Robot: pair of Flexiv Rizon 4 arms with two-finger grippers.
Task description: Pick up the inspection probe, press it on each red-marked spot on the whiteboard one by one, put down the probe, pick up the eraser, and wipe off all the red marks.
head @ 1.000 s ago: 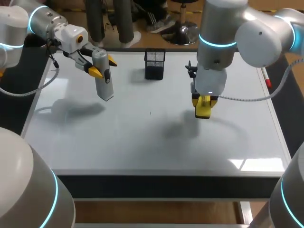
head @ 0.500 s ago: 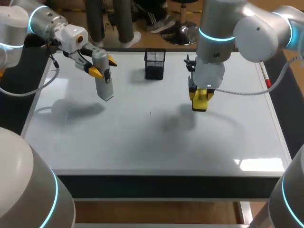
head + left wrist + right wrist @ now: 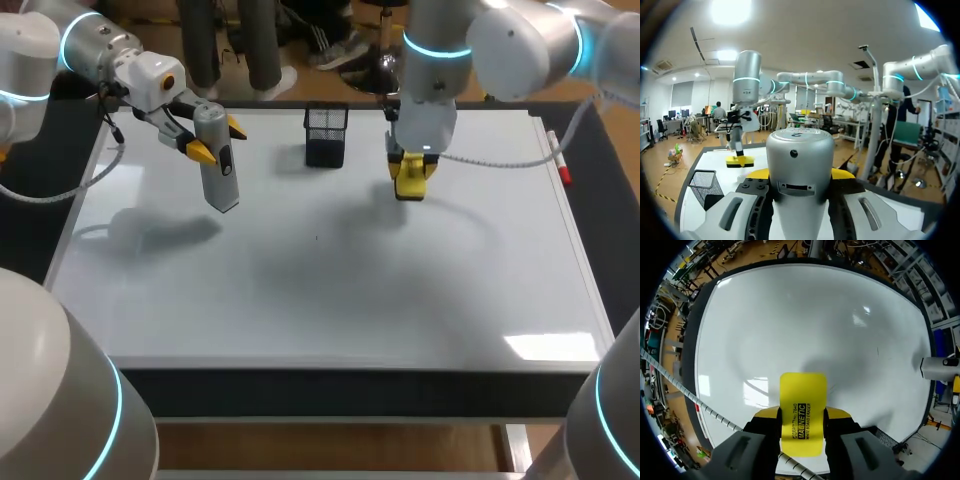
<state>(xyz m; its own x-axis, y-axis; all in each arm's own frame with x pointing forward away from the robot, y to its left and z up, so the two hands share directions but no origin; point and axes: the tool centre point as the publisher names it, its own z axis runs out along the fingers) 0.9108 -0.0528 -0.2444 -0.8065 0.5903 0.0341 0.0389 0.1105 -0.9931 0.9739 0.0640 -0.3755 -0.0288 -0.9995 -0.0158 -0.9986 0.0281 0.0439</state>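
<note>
My left gripper [image 3: 218, 140] clamps the grey cylindrical probe [image 3: 221, 170] aside, far left; my right gripper [image 3: 412, 170] pinches the flat yellow eraser [image 3: 411, 186] for wiping.

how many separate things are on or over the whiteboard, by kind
probe: 1, in the left gripper
yellow eraser: 1, in the right gripper
black mesh holder: 1
marker pen: 1, at the board's right edge
red marks: 0 visible
Total: 4
</note>
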